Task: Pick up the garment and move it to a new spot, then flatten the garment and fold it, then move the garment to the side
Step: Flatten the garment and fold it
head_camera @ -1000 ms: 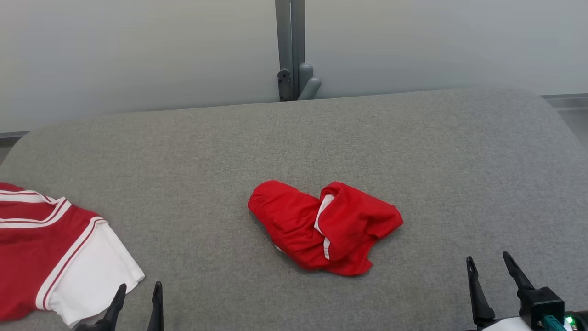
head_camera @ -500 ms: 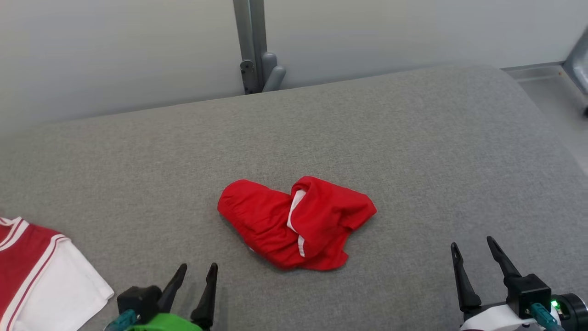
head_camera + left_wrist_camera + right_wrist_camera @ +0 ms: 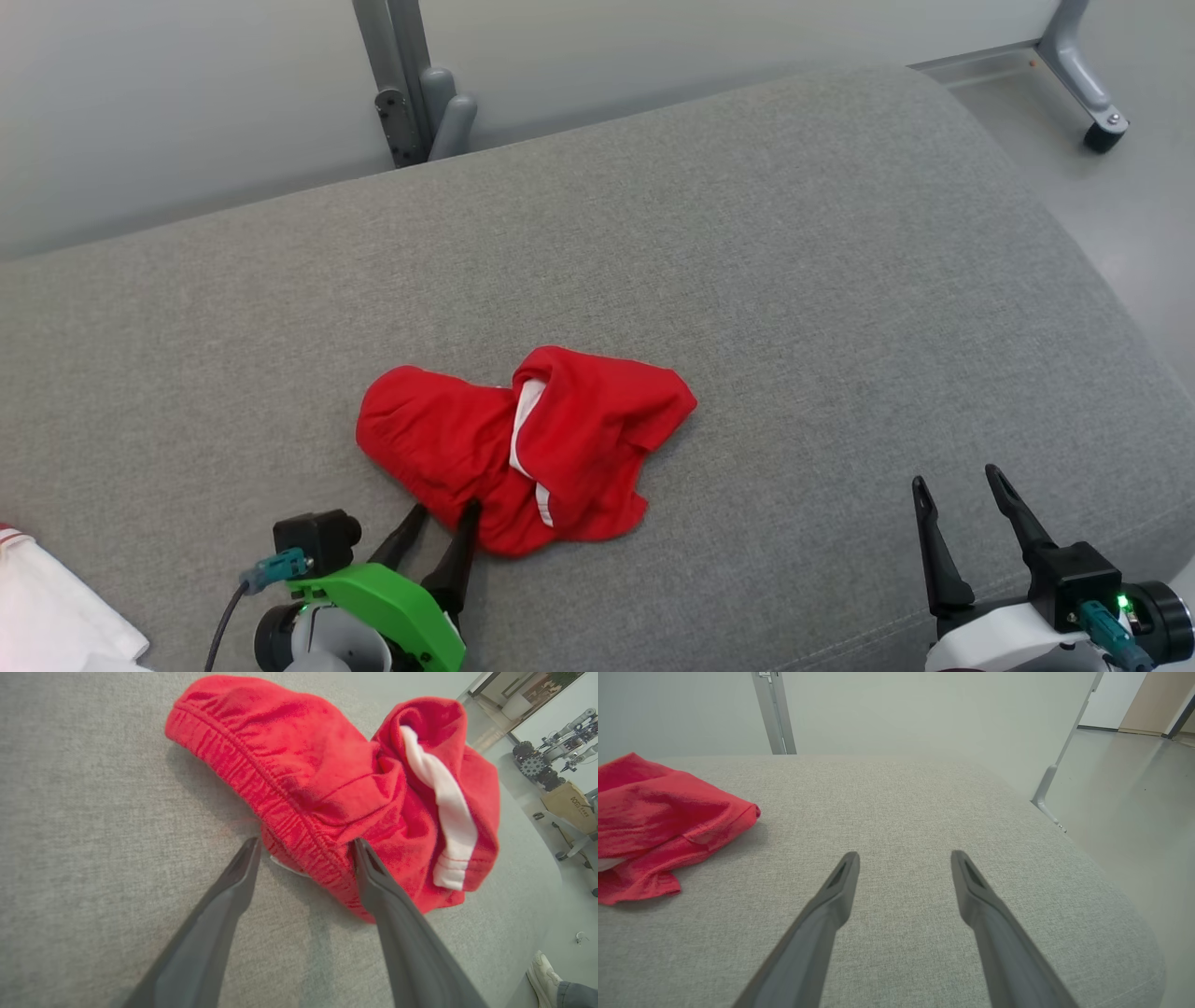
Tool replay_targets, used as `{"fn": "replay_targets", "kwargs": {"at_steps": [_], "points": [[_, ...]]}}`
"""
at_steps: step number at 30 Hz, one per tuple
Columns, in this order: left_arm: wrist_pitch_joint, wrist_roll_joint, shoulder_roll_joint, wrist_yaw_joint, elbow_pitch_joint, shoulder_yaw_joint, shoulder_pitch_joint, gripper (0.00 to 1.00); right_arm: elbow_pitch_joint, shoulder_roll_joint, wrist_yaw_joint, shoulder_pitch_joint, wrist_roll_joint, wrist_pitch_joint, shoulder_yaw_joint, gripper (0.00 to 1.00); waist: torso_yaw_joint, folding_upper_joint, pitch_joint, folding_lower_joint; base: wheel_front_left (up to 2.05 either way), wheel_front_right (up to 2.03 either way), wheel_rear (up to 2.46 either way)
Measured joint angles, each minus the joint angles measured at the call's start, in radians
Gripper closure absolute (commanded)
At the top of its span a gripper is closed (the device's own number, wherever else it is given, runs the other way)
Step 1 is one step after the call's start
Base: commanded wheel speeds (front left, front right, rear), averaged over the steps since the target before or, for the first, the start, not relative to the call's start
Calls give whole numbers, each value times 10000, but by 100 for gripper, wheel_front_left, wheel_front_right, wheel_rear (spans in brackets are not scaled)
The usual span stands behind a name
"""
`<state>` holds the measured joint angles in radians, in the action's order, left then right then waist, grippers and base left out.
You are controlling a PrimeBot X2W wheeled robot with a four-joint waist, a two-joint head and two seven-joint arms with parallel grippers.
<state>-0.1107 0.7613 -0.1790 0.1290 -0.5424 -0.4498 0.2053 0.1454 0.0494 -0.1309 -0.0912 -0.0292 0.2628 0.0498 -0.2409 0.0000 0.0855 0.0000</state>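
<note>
1. Garment [image 3: 527,448]: red, with a white stripe, crumpled in a heap. It lay near the middle of the grey padded surface [image 3: 840,280], towards the robot's left.
2. Left pincer [image 3: 446,507]: fingers spread wide, low at the garment's near-left edge.
3. Left wrist view: the left pincer [image 3: 304,842] straddled the gathered waistband of the garment [image 3: 336,788]. One finger lay over the red cloth and the other over bare grey fabric just beside the hem. Nothing was pinched.
4. Right pincer [image 3: 956,476]: fingers spread and empty, near the front right edge of the surface and well apart from the garment.
5. Right wrist view: the right pincer [image 3: 904,854] was over bare fabric, with the garment [image 3: 658,821] off to that view's left.
6. A white cloth corner [image 3: 56,625] lay at the near-left edge of the surface.
7. A grey post [image 3: 397,75] stood behind the surface.
8. A person's shoe [image 3: 544,975] was on the floor beyond the surface.
</note>
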Motion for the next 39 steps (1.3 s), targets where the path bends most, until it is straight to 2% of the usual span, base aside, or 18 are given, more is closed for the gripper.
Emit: {"fn": "replay_targets", "kwargs": {"at_steps": [4, 5, 6, 9, 14, 19, 25, 30, 39], "points": [[309, 648, 155, 0, -466, -449, 430, 0, -4, 0, 0, 139, 50, 0, -4, 0, -163, 0, 203, 0, 0, 0, 0], [345, 811, 199, 0, -462, -635, 543, 58, -4, 2, 0, 143, 77, 0, -6, 0, -190, 0, 243, 0, 0, 0, 0], [393, 1016, 217, 0, -451, -796, 644, 100, -4, 0, 0, 143, 86, 0, -15, 0, -217, 0, 274, 0, 0, 0, 0], [211, 1166, 150, 0, -414, -1177, 960, 100, 17, 0, 0, 151, 98, 0, -52, 0, -291, 0, 316, 0, 0, 0, 0], [-228, 765, -144, -8, -268, -1346, 1698, 100, 35, 0, 0, 146, 98, 0, 6, 0, -295, 0, 208, 0, 0, 0, 0], [-2, 552, -247, -169, 895, -1338, 2437, 100, 59, 0, 0, 73, 100, 0, 48, 0, -229, 0, 8, 0, 0, 0, 0], [765, 489, -368, -596, 2606, -1375, 2987, 100, 81, -2, 0, 16, 148, 0, -54, 0, -176, 0, -252, 0, 0, 0, 0], [1344, 510, -100, -1018, 4017, -1551, 3307, 100, 92, -2, 0, -7, 155, 0, -100, 0, -191, 0, -403, 0, 0, 0, 0], [1902, 646, 686, -1764, 5565, -1893, 3586, 100, 107, -2, 0, -15, 159, 0, -151, 0, -524, 0, -521, 0, 0, 0, 0]]}}
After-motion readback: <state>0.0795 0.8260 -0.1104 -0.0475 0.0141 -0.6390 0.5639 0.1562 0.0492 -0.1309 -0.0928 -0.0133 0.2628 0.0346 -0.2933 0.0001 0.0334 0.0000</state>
